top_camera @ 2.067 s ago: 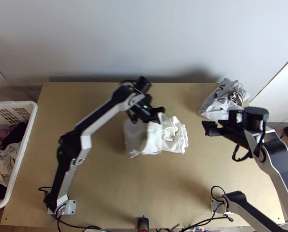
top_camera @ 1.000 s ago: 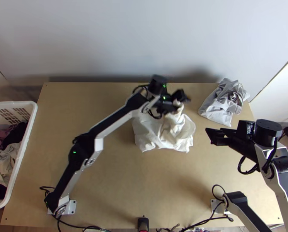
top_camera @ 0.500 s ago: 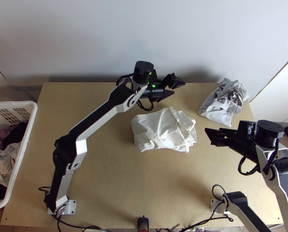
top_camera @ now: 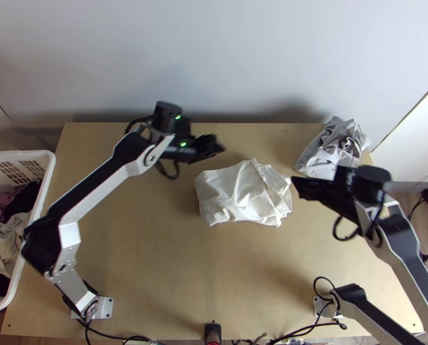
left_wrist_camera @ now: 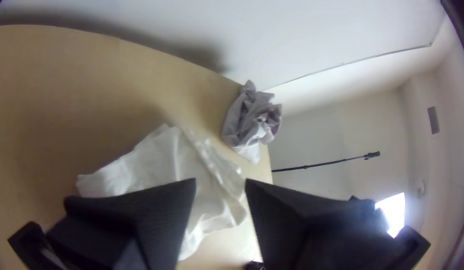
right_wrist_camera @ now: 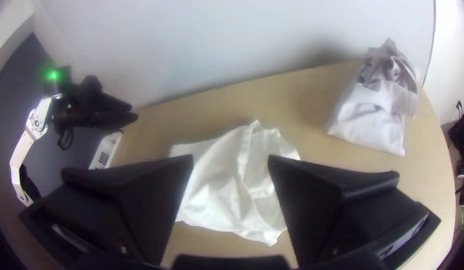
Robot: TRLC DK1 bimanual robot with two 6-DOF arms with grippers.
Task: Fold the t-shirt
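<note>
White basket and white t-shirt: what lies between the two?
In the top view, bare wooden table lies between the basket and the t-shirt, with the left arm crossing above it.

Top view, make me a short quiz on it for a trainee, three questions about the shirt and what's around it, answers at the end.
1. True or false: the left end effector is gripping the white shirt.

2. Where does the grey garment lie?
A) under the white shirt
B) at the far right corner of the table
C) at the table's near left corner

3. Fill in the blank: in the top view, the basket of clothes is at the table's ____ side.

Key: 1 false; 2 B; 3 left.
</note>
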